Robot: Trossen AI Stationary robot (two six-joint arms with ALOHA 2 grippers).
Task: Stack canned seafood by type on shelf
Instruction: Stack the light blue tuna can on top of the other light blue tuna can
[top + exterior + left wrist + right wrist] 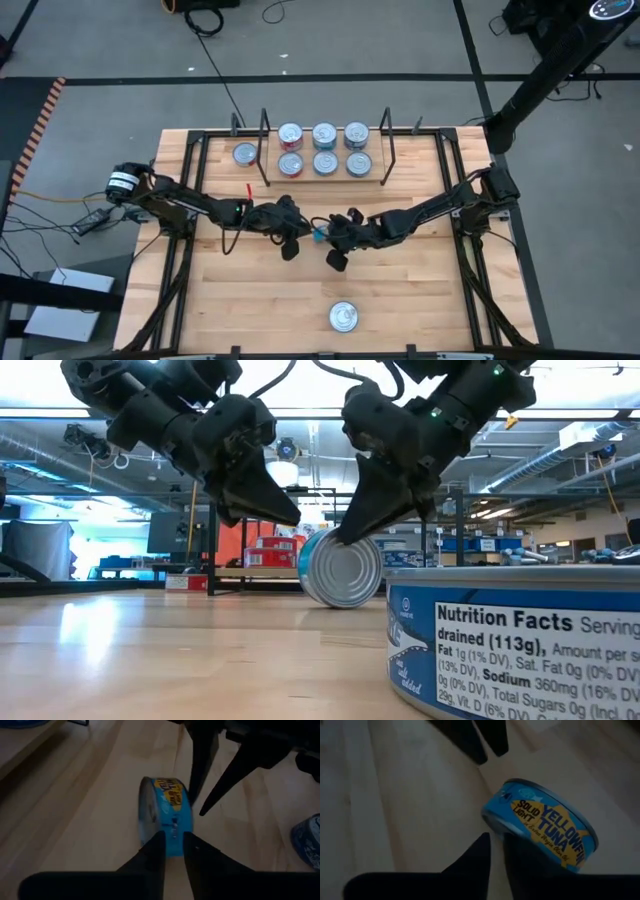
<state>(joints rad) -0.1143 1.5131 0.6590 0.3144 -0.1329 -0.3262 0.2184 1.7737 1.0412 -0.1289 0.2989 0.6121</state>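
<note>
I see a blue tuna tin (341, 569) standing on its edge mid-tabletop (420, 290), between my left gripper (292, 236) and right gripper (338, 246). Both grippers look barely parted, neither clamping it. The shelf (325, 176) behind holds six tins.

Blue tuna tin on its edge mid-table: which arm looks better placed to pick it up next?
Right, probably. In the low view the right pincer touches the blue tin's top rim, while the left pincer hangs beside it, apart. Both sit equally close from above.
</note>
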